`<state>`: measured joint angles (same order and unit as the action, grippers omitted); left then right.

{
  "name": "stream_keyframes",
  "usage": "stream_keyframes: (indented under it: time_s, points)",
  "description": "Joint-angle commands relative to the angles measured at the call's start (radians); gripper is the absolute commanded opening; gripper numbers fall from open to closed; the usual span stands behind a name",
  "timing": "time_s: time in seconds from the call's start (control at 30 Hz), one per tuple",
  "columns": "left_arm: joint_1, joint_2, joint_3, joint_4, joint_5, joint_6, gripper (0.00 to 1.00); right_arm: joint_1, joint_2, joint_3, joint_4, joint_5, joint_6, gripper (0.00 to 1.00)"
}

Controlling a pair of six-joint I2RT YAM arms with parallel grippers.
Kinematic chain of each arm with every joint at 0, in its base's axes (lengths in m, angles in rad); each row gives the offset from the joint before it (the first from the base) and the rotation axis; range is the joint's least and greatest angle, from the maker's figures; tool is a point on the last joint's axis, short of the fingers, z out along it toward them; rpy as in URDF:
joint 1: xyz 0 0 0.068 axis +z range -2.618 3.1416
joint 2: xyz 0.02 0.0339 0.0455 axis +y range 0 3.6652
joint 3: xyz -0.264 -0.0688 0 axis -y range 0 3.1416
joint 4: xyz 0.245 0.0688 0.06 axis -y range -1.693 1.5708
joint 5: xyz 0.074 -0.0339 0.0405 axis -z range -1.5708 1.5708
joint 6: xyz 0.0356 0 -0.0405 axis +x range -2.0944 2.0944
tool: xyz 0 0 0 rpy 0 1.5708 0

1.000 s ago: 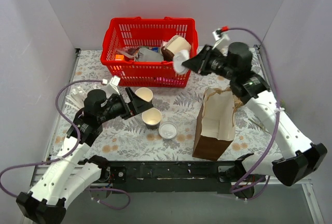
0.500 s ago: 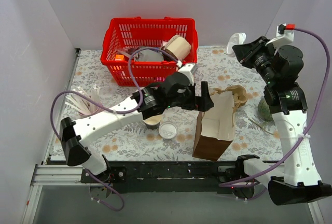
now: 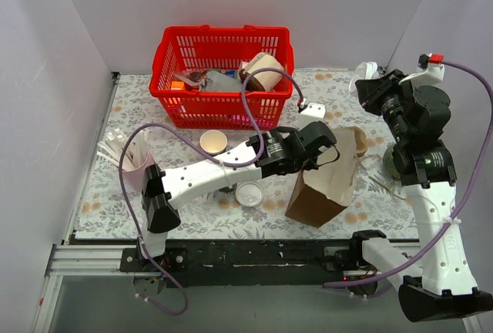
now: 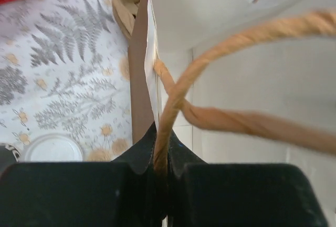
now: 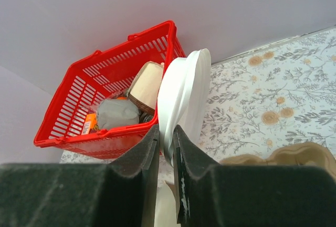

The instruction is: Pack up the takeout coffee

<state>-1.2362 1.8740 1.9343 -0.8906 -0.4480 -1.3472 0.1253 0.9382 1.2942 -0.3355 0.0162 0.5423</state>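
Clamping bag handle: left fingers | clamping white lid: right fingers | orange packet print illegible

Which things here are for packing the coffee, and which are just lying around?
Job: paper bag, handle pinched by left end effector; white lid in right end effector; open cup; loose lid.
Lying about: red basket.
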Motion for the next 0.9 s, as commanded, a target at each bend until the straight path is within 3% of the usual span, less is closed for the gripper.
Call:
stream_keyframes:
  time_s: [0.0,0.17,0.47,0.53,0.67,0.77,0.87]
  points:
    - [0.050,0.068,0.178,-0.071,-0.231,-0.023,0.00,-0.004,-0.102,-0.027,0.056,0.057,-0.019,0.21]
    - [0.106,0.117,0.259,-0.145,-0.274,-0.086,0.00,-0.003,-0.133,-0.033,0.047,0.093,-0.033,0.22]
    - [0.219,-0.075,-0.035,0.086,-0.098,0.002,0.00,-0.003,-0.088,-0.035,0.062,0.054,-0.035,0.21]
    - [0.241,-0.067,-0.032,0.119,-0.054,0.040,0.00,-0.003,-0.085,-0.038,0.066,0.051,-0.035,0.21]
    - [0.282,0.026,0.116,0.062,-0.044,0.081,0.00,-0.004,-0.082,-0.039,0.064,0.062,-0.041,0.21]
    - [0.320,0.071,0.140,0.105,0.061,0.097,0.00,-0.003,-0.088,-0.042,0.064,0.065,-0.044,0.21]
    - [0.333,0.099,0.130,0.151,0.077,0.095,0.00,-0.003,-0.099,-0.045,0.066,0.062,-0.047,0.21]
